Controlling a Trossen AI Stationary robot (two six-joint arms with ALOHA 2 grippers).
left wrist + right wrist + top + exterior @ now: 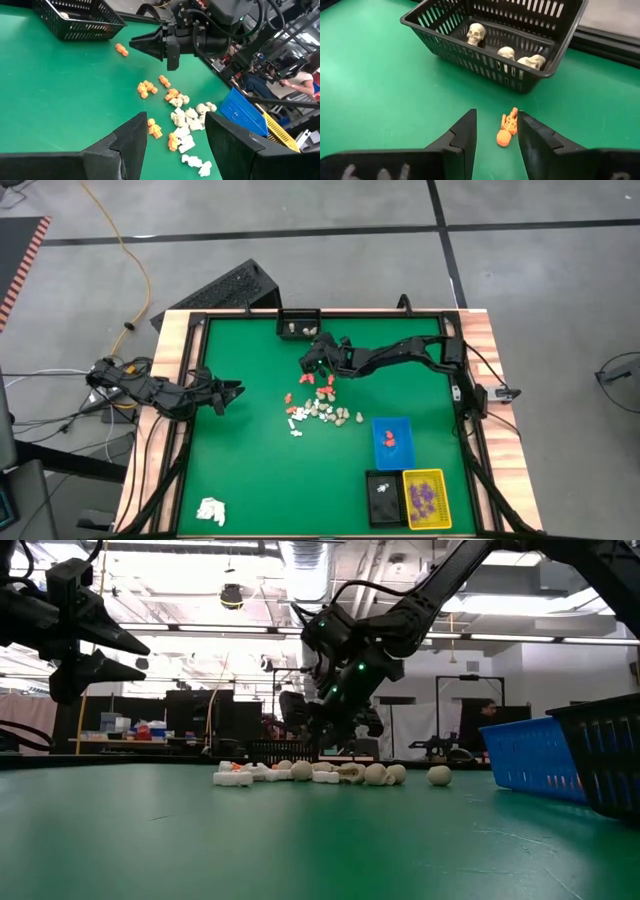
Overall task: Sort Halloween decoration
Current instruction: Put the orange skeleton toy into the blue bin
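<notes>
Halloween decoration: loose heap of tiny orange, cream and white pieces at mid-mat on the green mat. Orange ones lie toward 10 o'clock of the heap, cream skulls toward 3 o'clock, white ones toward 7 o'clock.

One orange skeleton lies apart from the heap, toward 12 o'clock, just short of the black basket at the mat's 12 o'clock edge. Basket holds cream skulls.

Right gripper: reaches in from 3 o'clock, low over the mat between heap and basket. Fingers spread, nothing between them. In the right wrist view the orange skeleton lies by the tip of one finger; contact cannot be told.

Left gripper: at 9 o'clock of the heap, raised off the mat, fingers parted, empty.

At 5 o'clock: blue tray with orange pieces, black tray with a white piece, yellow tray with purple pieces. White paper-like wad at 7 o'clock corner.
</notes>
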